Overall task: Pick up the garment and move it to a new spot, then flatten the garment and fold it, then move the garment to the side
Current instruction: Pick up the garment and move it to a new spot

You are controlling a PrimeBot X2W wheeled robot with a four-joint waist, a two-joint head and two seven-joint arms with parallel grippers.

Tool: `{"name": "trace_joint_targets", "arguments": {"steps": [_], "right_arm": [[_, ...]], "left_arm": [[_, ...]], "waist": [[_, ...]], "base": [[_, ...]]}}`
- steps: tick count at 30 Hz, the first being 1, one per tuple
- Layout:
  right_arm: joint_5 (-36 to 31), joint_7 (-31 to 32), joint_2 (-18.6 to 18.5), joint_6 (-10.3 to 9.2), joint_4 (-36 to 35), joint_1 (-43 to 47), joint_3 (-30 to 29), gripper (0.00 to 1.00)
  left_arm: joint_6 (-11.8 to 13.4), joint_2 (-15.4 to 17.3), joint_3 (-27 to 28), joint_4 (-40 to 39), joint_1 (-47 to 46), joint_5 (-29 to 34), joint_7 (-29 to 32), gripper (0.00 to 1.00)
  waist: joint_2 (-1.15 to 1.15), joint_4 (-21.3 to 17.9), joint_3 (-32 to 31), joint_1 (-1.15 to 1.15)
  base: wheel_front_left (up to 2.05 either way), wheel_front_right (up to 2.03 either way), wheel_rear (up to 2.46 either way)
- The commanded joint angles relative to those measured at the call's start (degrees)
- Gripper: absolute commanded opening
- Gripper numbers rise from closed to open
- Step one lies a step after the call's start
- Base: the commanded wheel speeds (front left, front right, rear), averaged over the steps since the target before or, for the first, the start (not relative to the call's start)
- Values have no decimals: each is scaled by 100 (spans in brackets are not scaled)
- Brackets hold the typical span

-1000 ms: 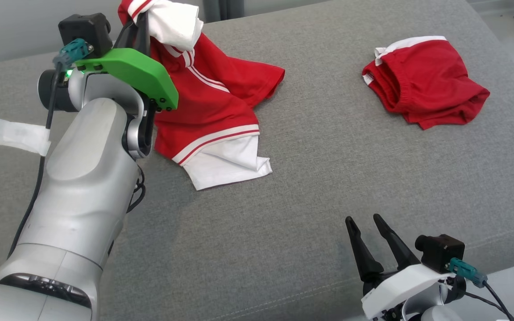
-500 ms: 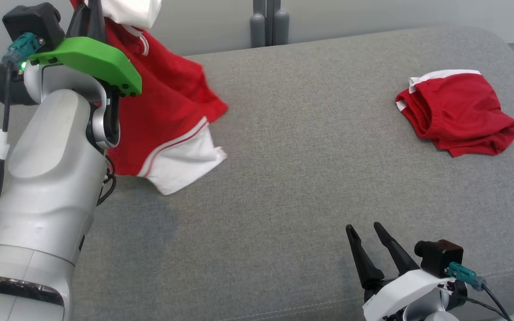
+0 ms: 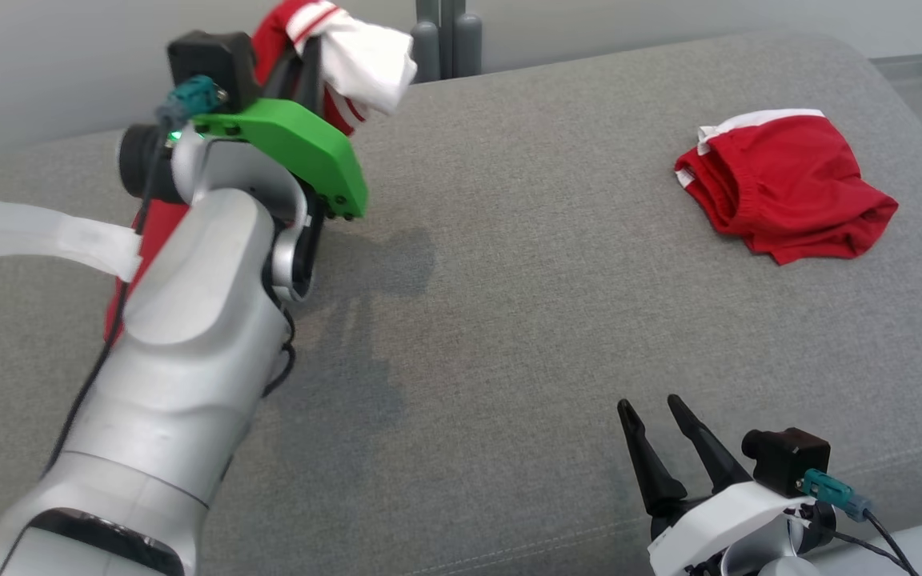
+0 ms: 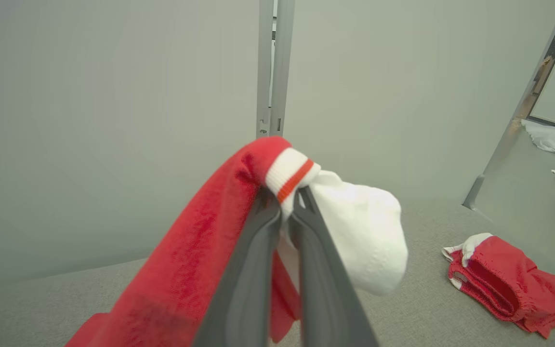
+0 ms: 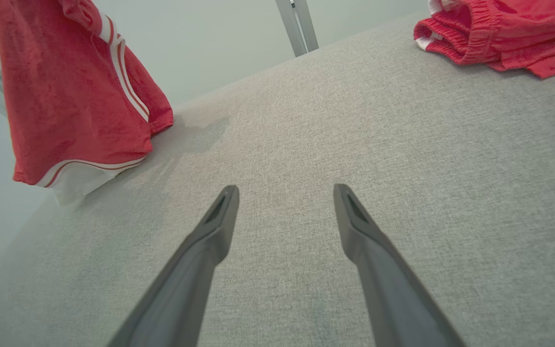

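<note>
The garment (image 3: 361,56) is a red shirt with white sleeves and striped trim. My left gripper (image 3: 306,50) is shut on it at a striped cuff and holds it up above the grey cushion (image 3: 509,280). In the left wrist view the fingers (image 4: 253,250) pinch the cuff, and the garment (image 4: 186,260) drapes down to the left. The right wrist view shows the garment (image 5: 70,96) hanging, its white hem close to the cushion. My right gripper (image 3: 649,410) stands open over the cushion's front right, nothing between its fingers (image 5: 210,236).
Crumpled red shorts (image 3: 785,192) with white trim lie at the cushion's far right, also in the left wrist view (image 4: 508,284) and the right wrist view (image 5: 499,33). Grey posts (image 3: 445,32) stand against the pale wall behind.
My left arm has lifted the garment off the cushion and carried it left; it now hangs mostly behind the forearm. The head camera has shifted. The right gripper has stayed put.
</note>
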Motion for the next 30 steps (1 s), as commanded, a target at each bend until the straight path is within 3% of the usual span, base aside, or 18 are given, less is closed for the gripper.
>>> {"name": "trace_joint_targets", "arguments": {"steps": [1, 4, 5, 6, 7, 18, 25, 30], "right_arm": [[22, -47, -12, 0, -10, -62, 1, 100], [38, -74, -12, 0, 5, -129, 22, 100], [39, -90, -11, 0, 12, -145, 29, 100], [46, -105, -12, 0, 20, -157, 35, 100], [54, -111, -12, 0, 37, -165, 41, 100], [95, -218, -12, 0, 191, -201, 24, 100], [23, -166, -13, 0, 228, -113, -14, 100], [-31, -103, -13, 0, 198, 15, -72, 100]], "left_arm": [[-71, -94, -91, 49, 145, -44, 62, 0], [-161, -225, -267, 158, 242, -111, 91, 0], [-189, -260, -326, 188, 262, -145, 82, 29], [-223, -287, -391, 221, 286, -181, 72, 82], [-230, -305, -442, 264, 312, -251, 80, 100], [-211, -329, -1146, 90, 392, -963, 40, 100], [-136, -326, -1187, 314, 494, -1169, -133, 100], [-62, -87, -1016, 322, 663, -1140, -564, 100]], "waist": [[0, -210, 192, 0], [0, -332, 281, 0], [0, -364, 311, 0], [0, -389, 332, 0], [0, -407, 346, 0], [0, -298, 295, 0], [0, -4, 35, 0], [0, 206, -188, 0]], "base": [[0, 0, 0], [0, 0, 0], [0, 0, 0], [0, 0, 0], [0, 0, 0], [0, 0, 0], [0, 0, 0], [0, 0, 0]]}}
